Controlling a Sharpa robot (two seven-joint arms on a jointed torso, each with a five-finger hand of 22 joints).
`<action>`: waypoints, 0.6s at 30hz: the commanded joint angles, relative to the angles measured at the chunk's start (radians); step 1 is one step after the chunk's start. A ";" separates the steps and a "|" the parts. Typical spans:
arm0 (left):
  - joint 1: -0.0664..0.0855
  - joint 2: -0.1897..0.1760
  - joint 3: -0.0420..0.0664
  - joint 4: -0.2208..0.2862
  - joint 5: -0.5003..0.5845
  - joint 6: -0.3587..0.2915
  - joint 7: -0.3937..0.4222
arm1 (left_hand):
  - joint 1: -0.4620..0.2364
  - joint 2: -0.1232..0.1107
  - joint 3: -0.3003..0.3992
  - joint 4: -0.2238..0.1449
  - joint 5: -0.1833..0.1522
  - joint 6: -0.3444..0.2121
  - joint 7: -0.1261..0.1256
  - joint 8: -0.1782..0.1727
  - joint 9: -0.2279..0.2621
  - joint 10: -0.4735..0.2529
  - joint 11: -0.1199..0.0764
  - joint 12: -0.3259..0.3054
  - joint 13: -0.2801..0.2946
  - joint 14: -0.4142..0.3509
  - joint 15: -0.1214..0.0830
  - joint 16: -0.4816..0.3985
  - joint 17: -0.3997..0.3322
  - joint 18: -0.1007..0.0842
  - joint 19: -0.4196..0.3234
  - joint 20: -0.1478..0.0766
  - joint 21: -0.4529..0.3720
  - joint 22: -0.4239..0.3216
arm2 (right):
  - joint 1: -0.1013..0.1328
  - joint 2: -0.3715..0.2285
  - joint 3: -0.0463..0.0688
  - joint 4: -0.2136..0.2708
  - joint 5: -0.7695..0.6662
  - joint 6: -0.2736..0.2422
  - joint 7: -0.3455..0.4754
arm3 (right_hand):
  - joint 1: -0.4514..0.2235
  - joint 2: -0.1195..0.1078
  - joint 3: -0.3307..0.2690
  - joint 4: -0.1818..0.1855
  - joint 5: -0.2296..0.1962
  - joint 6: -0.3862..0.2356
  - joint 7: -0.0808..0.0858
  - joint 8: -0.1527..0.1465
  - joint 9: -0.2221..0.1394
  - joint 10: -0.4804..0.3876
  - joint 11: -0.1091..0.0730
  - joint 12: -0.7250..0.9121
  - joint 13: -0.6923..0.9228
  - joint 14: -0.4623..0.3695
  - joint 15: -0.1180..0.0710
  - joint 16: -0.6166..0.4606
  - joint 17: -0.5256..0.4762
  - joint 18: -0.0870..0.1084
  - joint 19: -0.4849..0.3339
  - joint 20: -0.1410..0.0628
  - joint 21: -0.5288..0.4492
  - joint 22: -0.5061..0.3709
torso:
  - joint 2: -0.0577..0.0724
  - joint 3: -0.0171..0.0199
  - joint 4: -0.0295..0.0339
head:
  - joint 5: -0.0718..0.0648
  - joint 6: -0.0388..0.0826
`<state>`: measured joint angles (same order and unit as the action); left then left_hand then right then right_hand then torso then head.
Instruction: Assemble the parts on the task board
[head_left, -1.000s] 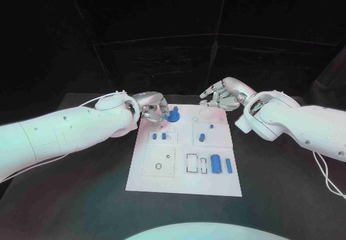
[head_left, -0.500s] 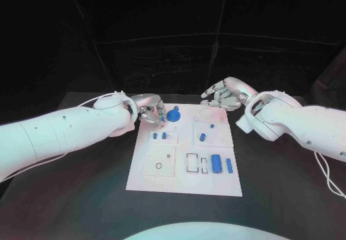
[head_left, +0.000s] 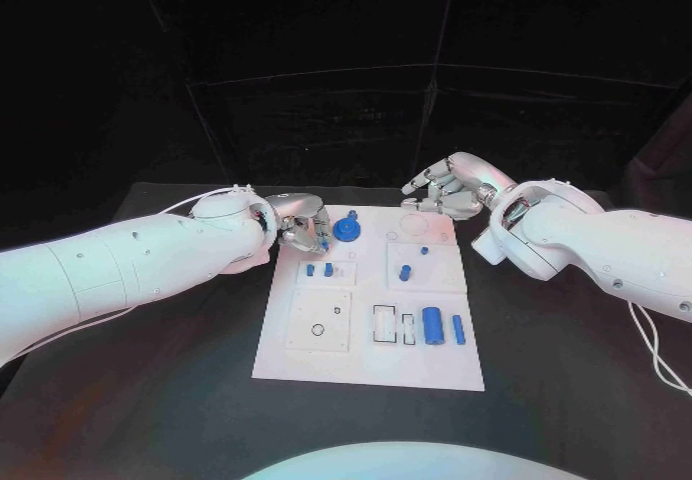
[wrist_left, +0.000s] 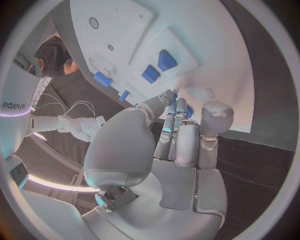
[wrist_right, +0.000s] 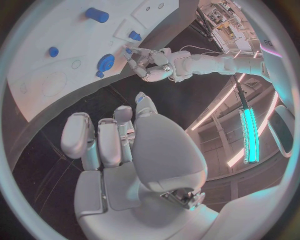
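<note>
Task board (head_left: 368, 345) lies mid black bench (head_left: 144, 400); blue parts spread on it: round gear-like part (head_left: 348, 230) at approx 11 o'clock of board, small pegs (head_left: 319, 269) just below, large cylinder (head_left: 431, 324) at 4 o'clock. Left robot hand (head_left: 299, 222) at board's 10 o'clock edge, fingers curled, near gear; can't tell if touching. Right robot hand (head_left: 447, 192) hovers past 1 o'clock corner, fingers loosely spread, holding nothing.

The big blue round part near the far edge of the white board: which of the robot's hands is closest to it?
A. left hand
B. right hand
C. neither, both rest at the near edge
A: the left hand sits right beside the round blue part; the right hand hovers farther off.
</note>
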<state>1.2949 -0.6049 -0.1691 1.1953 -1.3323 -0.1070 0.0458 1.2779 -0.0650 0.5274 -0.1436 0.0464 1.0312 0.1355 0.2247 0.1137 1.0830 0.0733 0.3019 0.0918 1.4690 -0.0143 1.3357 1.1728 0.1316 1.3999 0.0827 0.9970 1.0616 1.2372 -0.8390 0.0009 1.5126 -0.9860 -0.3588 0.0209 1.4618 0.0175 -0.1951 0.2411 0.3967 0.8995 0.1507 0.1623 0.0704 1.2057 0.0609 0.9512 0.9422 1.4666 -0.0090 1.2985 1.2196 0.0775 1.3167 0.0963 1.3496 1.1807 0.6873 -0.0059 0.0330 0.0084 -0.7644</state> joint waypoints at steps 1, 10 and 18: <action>0.000 0.003 -0.001 0.000 -0.001 0.029 0.002 | -0.004 -0.008 0.004 -0.001 0.001 0.005 0.000 -0.006 0.000 0.008 -0.002 -0.002 -0.001 0.023 0.000 0.004 -0.001 -0.010 0.003 0.000 0.006 0.001 | 0.002 0.001 0.001 0.001 0.001 0.005 0.009 | 0.002 0.006 -0.003 0.000 0.006 -0.008 0.000 0.006 -0.001 -0.001 0.000 0.000 0.000 0.031 -0.006 -0.001 0.001 0.011 -0.008 0.000 -0.004 0.000 | 0.000 -0.0004 0.0009 | -0.001 -0.001; -0.001 0.006 -0.004 -0.005 -0.001 0.043 -0.006 | -0.004 -0.007 0.005 0.000 0.001 0.008 -0.001 -0.006 -0.001 0.011 -0.003 -0.003 -0.002 0.023 0.000 0.004 -0.001 -0.013 0.006 0.000 0.017 0.012 | 0.002 0.002 0.001 0.001 0.001 0.005 0.009 | 0.002 0.006 -0.003 0.000 0.006 -0.008 0.000 0.006 -0.001 -0.001 0.000 0.000 0.000 0.031 -0.006 -0.001 0.001 0.011 -0.008 0.000 -0.004 0.000 | 0.000 -0.0005 0.0008 | -0.001 0.000; -0.002 0.014 -0.004 -0.014 -0.011 0.060 -0.019 | -0.007 -0.012 0.003 0.001 0.001 0.006 0.000 -0.012 -0.004 0.010 -0.001 -0.009 -0.006 0.021 0.001 0.002 -0.006 -0.013 0.005 0.001 0.020 0.015 | 0.002 0.003 0.001 0.001 0.001 0.005 0.010 | 0.002 0.006 -0.003 0.000 0.006 -0.008 0.000 0.006 -0.001 -0.001 0.000 0.000 0.000 0.031 -0.006 -0.001 0.001 0.011 -0.008 0.000 -0.004 0.000 | 0.000 -0.0004 0.0001 | -0.001 -0.001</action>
<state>1.2937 -0.5930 -0.1720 1.1837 -1.3336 -0.0740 0.0403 1.2739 -0.0689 0.5274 -0.1436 0.0464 1.0311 0.1355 0.2159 0.1109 1.0866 0.0696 0.2964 0.0868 1.4689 -0.0143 1.3357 1.1680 0.1317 1.3999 0.0827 1.0135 1.0752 1.2371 -0.8368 0.0009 1.5123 -0.9860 -0.3582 0.0215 1.4618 0.0175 -0.1951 0.2411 0.3967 0.8995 0.1508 0.1623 0.0704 1.2057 0.0609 0.9512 0.9421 1.4666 -0.0090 1.2985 1.2194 0.0775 1.3167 0.0963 1.3496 1.1808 0.6867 -0.0062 0.0331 0.0071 -0.7648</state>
